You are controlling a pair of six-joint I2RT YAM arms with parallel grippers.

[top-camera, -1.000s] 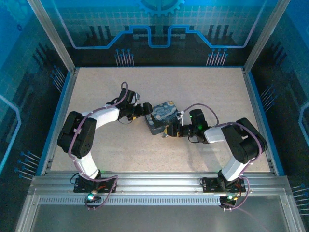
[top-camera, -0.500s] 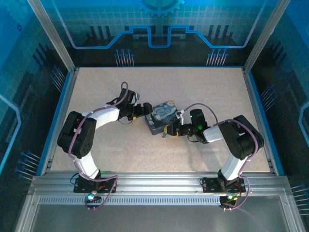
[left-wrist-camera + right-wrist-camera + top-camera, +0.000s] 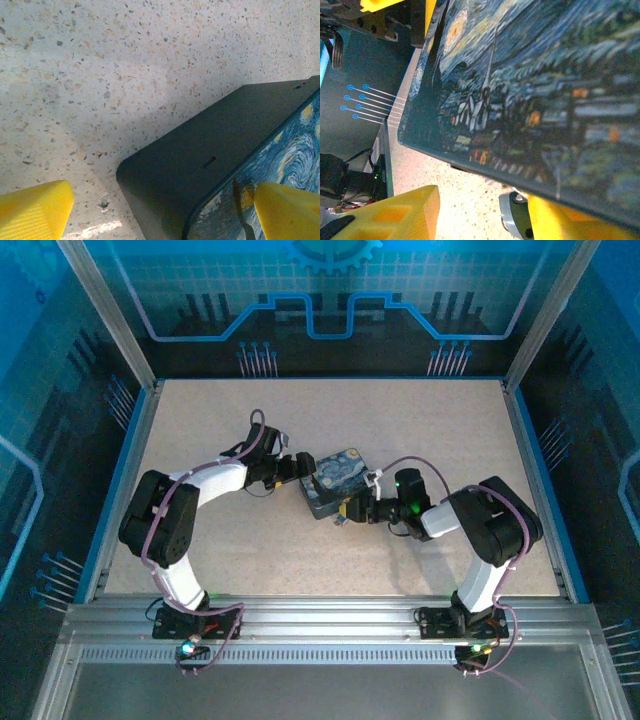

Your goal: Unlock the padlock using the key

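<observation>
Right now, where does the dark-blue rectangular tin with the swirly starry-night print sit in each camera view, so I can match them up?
Top external: the dark-blue rectangular starry-night tin sits mid-table, turned slightly askew.
Left wrist: the tin is at lower right, with its plain dark side wall facing the camera and its print at the right edge.
Right wrist: the tin spans the top and right, print side showing.
Shared landmark: the speckled beige tabletop beneath it.

No legible text, labels or numbers; tin lid print perhaps too blurred to tell.
</observation>
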